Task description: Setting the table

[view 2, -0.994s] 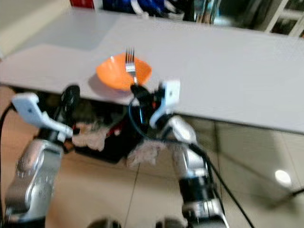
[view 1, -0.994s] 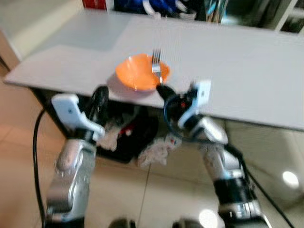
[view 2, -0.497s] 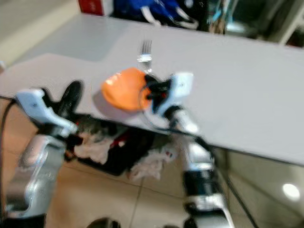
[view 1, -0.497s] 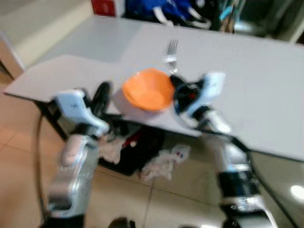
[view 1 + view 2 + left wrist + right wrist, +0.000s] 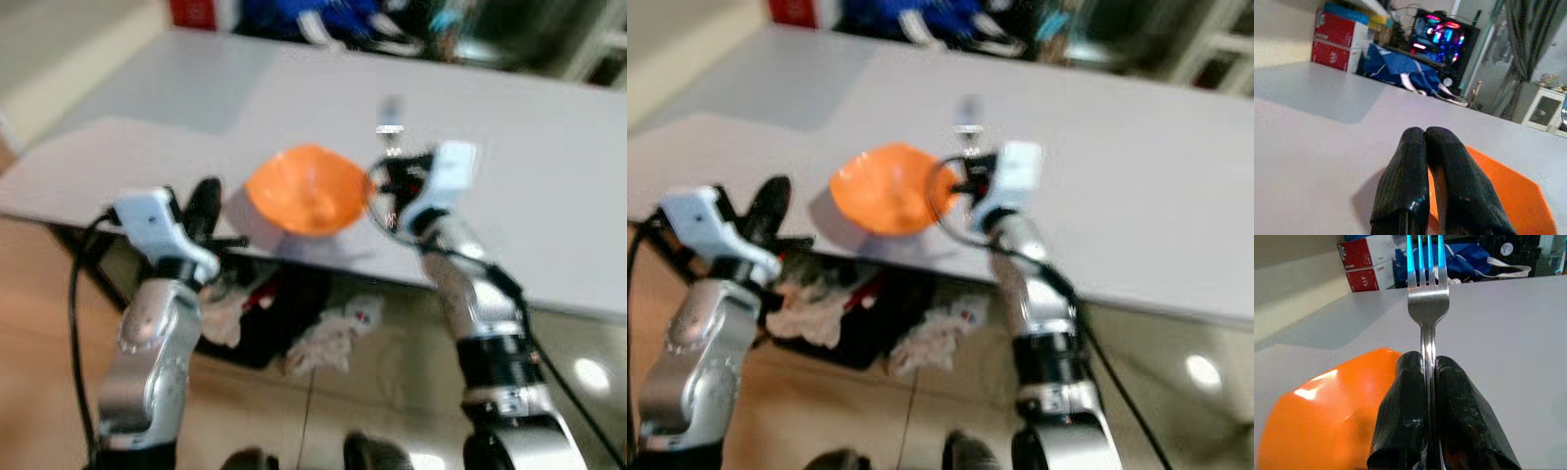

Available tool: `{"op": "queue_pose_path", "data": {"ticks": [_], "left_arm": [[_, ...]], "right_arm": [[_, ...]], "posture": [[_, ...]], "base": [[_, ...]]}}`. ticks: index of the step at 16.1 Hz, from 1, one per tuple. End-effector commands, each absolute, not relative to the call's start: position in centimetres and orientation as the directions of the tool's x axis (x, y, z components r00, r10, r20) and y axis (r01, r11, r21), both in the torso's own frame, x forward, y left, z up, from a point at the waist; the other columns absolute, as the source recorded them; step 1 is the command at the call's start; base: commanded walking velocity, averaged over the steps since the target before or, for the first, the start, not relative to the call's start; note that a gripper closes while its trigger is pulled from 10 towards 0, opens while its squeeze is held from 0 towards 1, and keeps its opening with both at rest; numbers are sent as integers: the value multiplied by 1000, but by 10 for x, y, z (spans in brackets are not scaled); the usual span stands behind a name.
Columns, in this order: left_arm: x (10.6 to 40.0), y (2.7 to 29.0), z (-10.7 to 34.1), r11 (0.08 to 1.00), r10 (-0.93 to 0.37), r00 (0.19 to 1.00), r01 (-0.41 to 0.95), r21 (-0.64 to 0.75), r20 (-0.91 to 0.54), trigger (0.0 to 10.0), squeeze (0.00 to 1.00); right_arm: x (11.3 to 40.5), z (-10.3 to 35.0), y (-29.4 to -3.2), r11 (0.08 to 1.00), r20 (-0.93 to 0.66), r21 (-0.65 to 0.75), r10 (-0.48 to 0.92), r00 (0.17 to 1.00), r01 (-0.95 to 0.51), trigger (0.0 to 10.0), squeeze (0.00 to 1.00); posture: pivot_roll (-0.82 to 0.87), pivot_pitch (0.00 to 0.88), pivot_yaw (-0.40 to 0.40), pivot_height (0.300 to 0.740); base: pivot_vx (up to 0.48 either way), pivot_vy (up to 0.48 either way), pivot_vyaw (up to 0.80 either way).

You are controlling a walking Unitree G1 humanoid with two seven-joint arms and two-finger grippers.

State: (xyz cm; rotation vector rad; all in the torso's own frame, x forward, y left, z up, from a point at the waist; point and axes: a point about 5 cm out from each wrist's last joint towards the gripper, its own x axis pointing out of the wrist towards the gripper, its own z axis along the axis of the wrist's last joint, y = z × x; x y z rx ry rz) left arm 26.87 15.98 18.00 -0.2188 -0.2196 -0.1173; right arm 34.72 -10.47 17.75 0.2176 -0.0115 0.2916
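Fork [image 5: 1427,303] pinched upright in my right gripper [image 5: 1429,382] mid-frame, left gripper [image 5: 1425,142] pressed together, empty; swinging wide, I risk clipping the orange bowl [image 5: 307,189].

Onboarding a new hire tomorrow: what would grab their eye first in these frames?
The bright orange bowl near the front edge of the grey table stands out first. Beside it, on its right, the right gripper is clamped on a silver fork, tines pointing away from the robot. The left gripper, fingers together, sits low at the table edge left of the bowl.
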Motion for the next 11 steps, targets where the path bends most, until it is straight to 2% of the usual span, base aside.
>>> {"op": "queue_pose_path", "data": {"ticks": [1, 2, 4, 7, 11], "left_arm": [[266, 153, 184, 968, -110, 964, 159, -194, 241, 10000, 0], [265, 150, 185, 969, -122, 961, 170, -180, 248, 10000, 0], [263, 145, 186, 968, -142, 956, 188, -165, 257, 10000, 0], [257, 133, 190, 959, -216, 938, 256, -123, 272, 10000, 0], [250, 127, 190, 961, -237, 935, 266, -81, 263, 10000, 0]], "right_arm": [[347, 183, -108, 940, 34, 200, 276, 960, -277, 10000, 0], [349, 173, -106, 956, -43, 153, 260, 965, -251, 10000, 0], [354, 163, -109, 972, -95, 137, 203, 975, -189, 10000, 0], [370, 163, -128, 996, -110, 75, 54, 993, -45, 10000, 0], [391, 171, -130, 998, -117, 52, 27, 993, -21, 10000, 0]], "posture": [[-119, 109, -14, 740], [-121, 112, -17, 740], [-121, 119, -22, 740], [-117, 130, -29, 740], [-108, 160, -38, 740]], "base": [[0, 0, 0], [0, 0, 0], [0, 0, 0], [0, 0, 0], [0, 0, 0]]}}
